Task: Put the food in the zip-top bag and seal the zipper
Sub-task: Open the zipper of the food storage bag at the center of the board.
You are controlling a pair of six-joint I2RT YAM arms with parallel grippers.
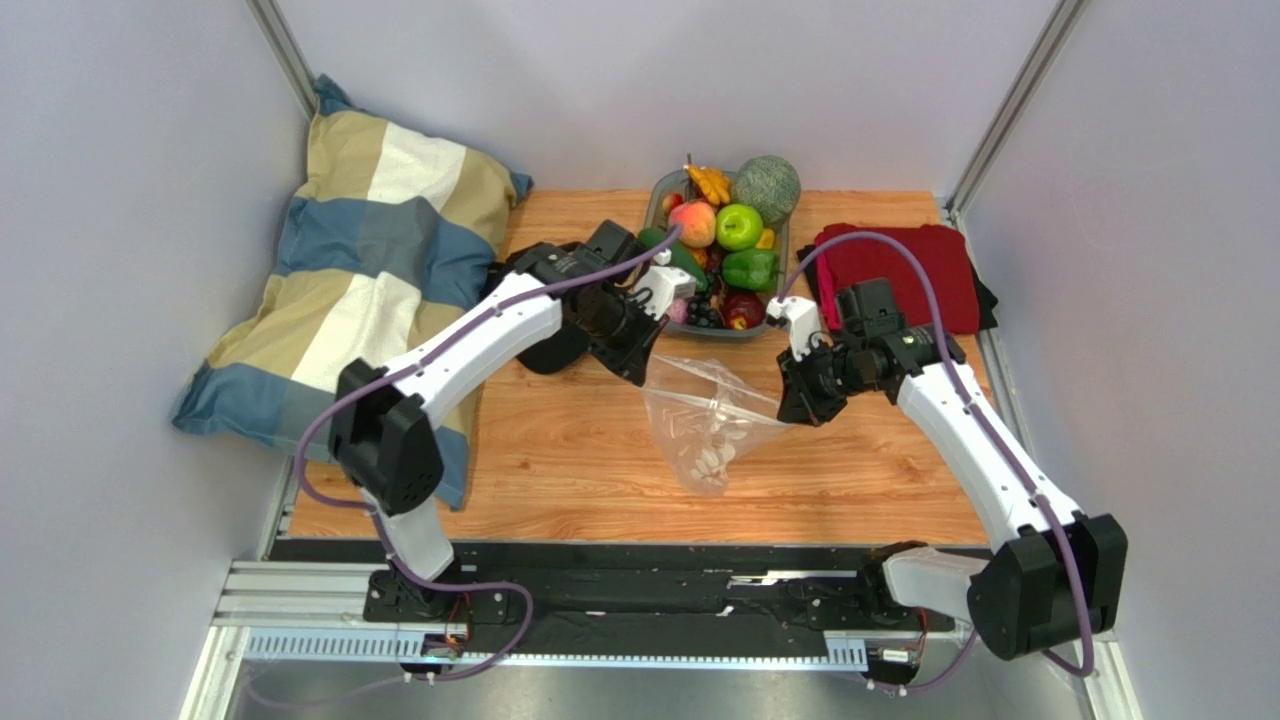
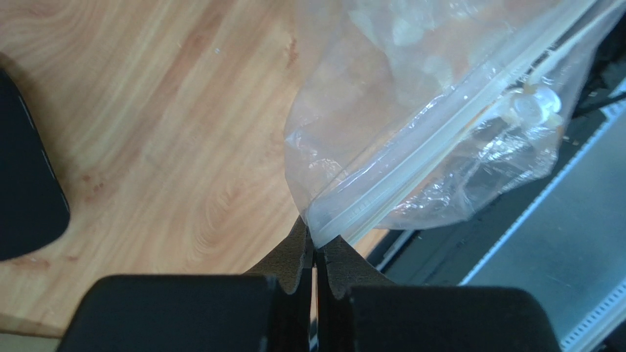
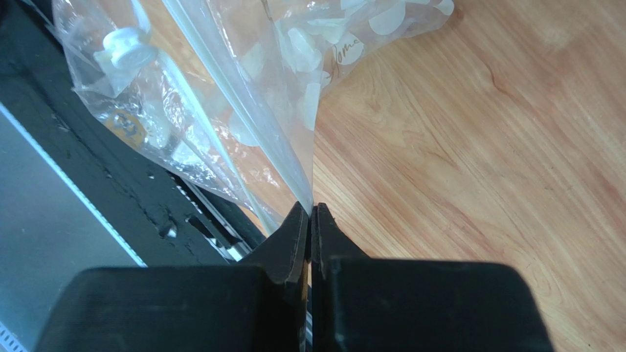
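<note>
The clear zip-top bag (image 1: 703, 431) with white dots hangs stretched over the wooden table between both grippers. My left gripper (image 1: 648, 360) is shut on one end of the bag's mouth; the left wrist view shows its tips (image 2: 314, 240) pinching the corner where the zipper (image 2: 441, 147) ends. My right gripper (image 1: 792, 402) is shut on the opposite end, and the right wrist view shows its tips (image 3: 311, 210) clamping the bag's edge beside the zipper (image 3: 228, 95). The food (image 1: 718, 240), toy fruit and vegetables, lies in the grey tray (image 1: 663, 189) behind. Whether the bag holds any food I cannot tell.
A striped pillow (image 1: 361, 270) fills the left side. A red cloth (image 1: 909, 270) lies at the back right on something black. A black object (image 1: 549, 348) sits under the left arm. The table's front edge meets the black rail (image 1: 631, 578).
</note>
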